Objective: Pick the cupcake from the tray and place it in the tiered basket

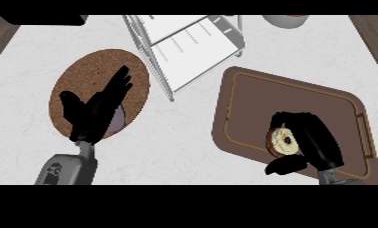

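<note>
White marbled bench, seen steeply from above. Brown tray, rounded corners, at right; cupcake stands on its near part, pale top with a darker rim showing. Right hand curls round the cupcake, fingers over its far side and thumb low at the near side, holding it; whether it is lifted or resting on the tray cannot be told. Handling, by judgement: light, soft and easily crushed, topping likely to smear, so best taken by the sides low down at the wrapper and kept upright. Basket, white wire with flat pale shelves, stands at top centre, apart from the tray; its upper part is cut off by the view's edge, so the count of tiers is unclear. Round cork mat at left, with the left hand over it, fingers straight and spread, holding nothing. Something greyish shows beneath that hand, mostly hidden, not identifiable. Pale round vessel at top right, cut off. Dark block at top left, cut off. Cupcake's sides and base are hidden by the fingers.
</note>
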`<state>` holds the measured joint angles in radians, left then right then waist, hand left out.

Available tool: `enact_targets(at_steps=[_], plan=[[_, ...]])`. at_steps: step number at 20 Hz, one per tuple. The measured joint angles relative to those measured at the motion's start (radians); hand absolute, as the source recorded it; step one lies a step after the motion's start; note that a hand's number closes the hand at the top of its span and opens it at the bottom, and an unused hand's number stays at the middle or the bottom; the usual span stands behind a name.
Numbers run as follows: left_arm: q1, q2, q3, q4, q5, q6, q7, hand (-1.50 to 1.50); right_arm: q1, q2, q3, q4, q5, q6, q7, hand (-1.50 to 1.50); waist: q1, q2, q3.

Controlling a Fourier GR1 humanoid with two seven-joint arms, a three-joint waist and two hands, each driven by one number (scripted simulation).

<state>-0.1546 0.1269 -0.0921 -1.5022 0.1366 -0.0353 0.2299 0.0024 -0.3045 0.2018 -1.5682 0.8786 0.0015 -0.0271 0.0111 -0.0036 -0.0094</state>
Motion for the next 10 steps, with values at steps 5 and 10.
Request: enact_targets(at_steps=[5,10], plan=[[-0.014,0.004,0.011,0.021,0.001,-0.010,-0.005,0.00,-0.235,-0.092,-0.081,0.175,-0.055,0.196,-0.019,1.50,0.008,0.006,0.006],[-0.014,-0.008,0.008,-0.003,-0.008,0.007,0.027,0.00,-0.353,-0.112,-0.195,0.141,-0.201,0.369,0.026,1.50,-0.005,0.003,0.008]])
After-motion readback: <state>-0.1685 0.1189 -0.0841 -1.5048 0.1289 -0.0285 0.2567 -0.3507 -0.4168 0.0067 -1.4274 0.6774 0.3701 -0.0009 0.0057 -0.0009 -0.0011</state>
